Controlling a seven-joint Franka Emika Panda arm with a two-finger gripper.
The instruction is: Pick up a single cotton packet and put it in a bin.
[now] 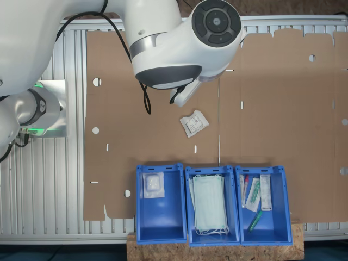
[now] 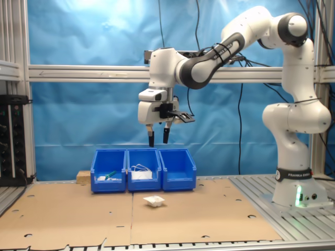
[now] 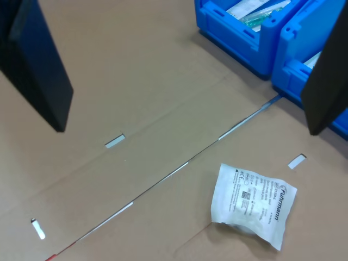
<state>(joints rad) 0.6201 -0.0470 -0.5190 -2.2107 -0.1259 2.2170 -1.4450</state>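
Cotton packet flat on cardboard, jaws apart.

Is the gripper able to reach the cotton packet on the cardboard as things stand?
Probably yes. The gripper hangs open, high above the cardboard. The cotton packet lies alone in front of the bins, nothing on it or between.

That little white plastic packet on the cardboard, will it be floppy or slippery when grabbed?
The small white translucent plastic packet looks puffy and creased, so probably soft and light. Its glossy film may slip between the open gripper fingers. Lying flat on the brown cardboard sheet, it shouldn't roll.
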